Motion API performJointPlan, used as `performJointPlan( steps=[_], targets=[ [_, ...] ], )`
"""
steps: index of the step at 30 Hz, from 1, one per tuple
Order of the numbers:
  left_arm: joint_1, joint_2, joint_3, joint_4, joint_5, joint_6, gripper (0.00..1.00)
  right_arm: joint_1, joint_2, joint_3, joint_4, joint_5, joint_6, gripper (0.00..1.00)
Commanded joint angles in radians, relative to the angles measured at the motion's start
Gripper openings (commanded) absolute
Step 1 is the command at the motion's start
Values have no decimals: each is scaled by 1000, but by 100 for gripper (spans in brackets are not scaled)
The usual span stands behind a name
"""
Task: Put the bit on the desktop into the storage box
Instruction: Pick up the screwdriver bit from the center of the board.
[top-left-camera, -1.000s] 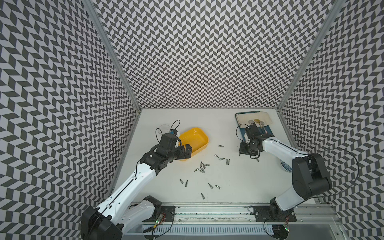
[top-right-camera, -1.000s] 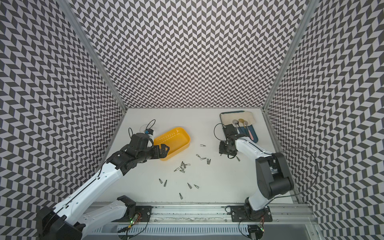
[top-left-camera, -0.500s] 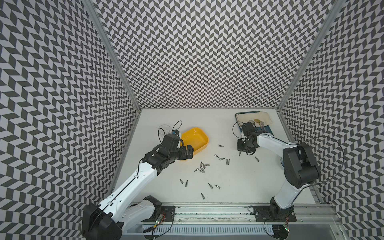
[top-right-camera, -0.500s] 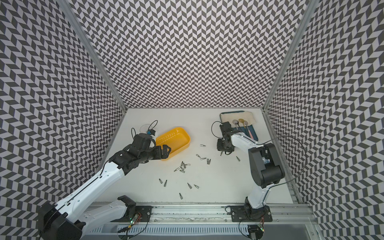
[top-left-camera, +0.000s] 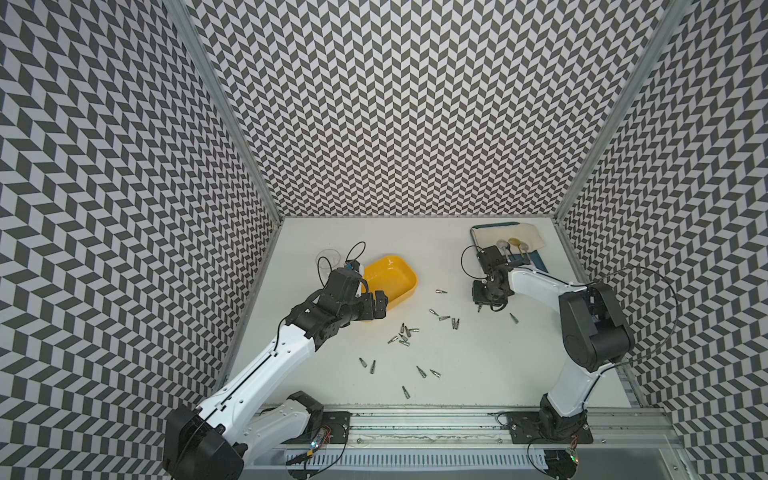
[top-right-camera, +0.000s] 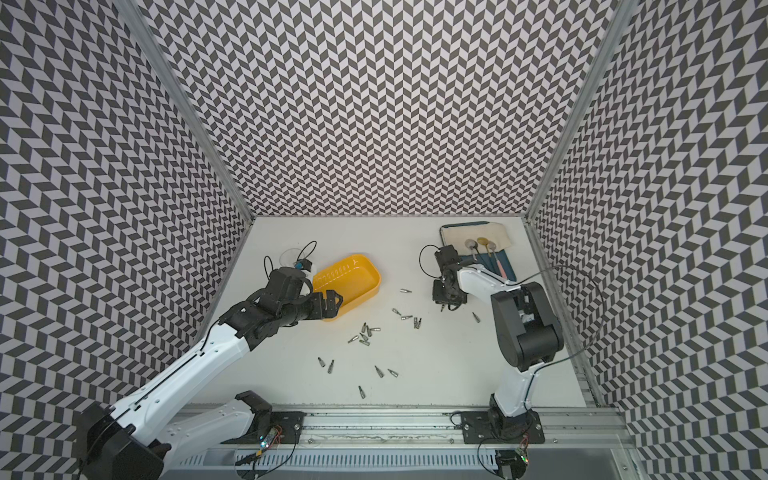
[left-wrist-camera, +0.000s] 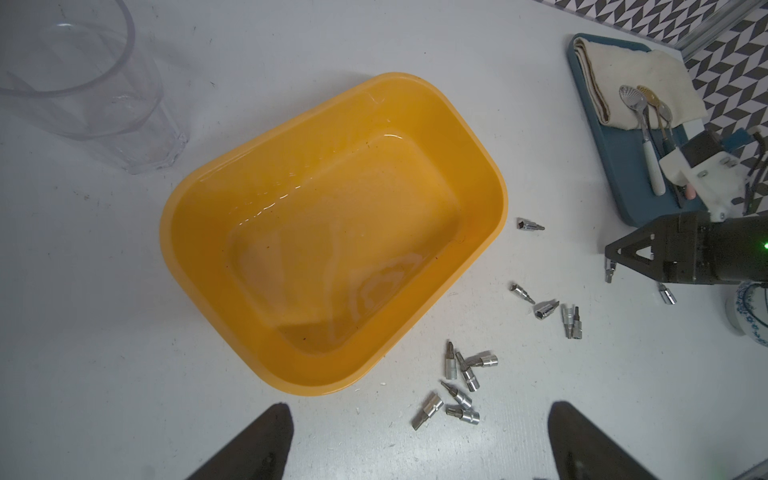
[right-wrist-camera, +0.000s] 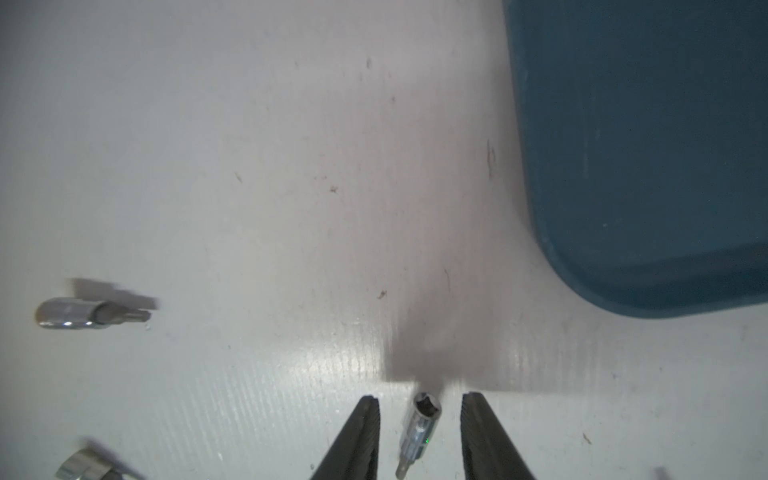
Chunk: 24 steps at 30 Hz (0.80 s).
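Item in hand: bit (right-wrist-camera: 419, 432), a small chrome socket-type piece. It lies on the table (top-left-camera: 498, 374) near the corner of the blue tray (right-wrist-camera: 644, 145) and well apart from the storage box.
Right end effector (right-wrist-camera: 419, 399): down at table level, jaws part-open, one on each side of that bit. A gap shows on both sides, so nothing is gripped.
Left end effector (left-wrist-camera: 419, 411): jaws spread wide and empty, held above the table at one end of the storage box.
Storage box (left-wrist-camera: 191, 249): yellow tub, upright on the table on the left arm's side. The left wrist view shows its interior bare, with no bit inside.
Other stock: loose bits (top-left-camera: 405, 334) scattered on the table between the box and the right arm; a glass cup (left-wrist-camera: 83, 83) just beside the box.
Step, as judged: grasp stage of a pick by the right arm. No bit is delivered, so the task stands near its start.
Next move, as judged: bring the jaws together squarely on the chrome barrel and lift clear. Carry the bit over the scattered pieces to the box and let go low above its floor.
Caution: the barrel is round and slick, so an off-centre pinch may roll it or squirt it out.
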Motion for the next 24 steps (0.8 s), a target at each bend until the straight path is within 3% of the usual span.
performJointPlan(
  steps=[1,14,24],
  targets=[
    [-10,5,-5,9,-8,-1,100,7,14,-1,-2,20,-6,36],
    [-42,28,-4,17,-11,-14,100,14,27,-11,-12,11,-13,30],
    [-95,29,-18,-14,-30,-40,100,16,33,-11,-13,-5,-20,12]
  ],
)
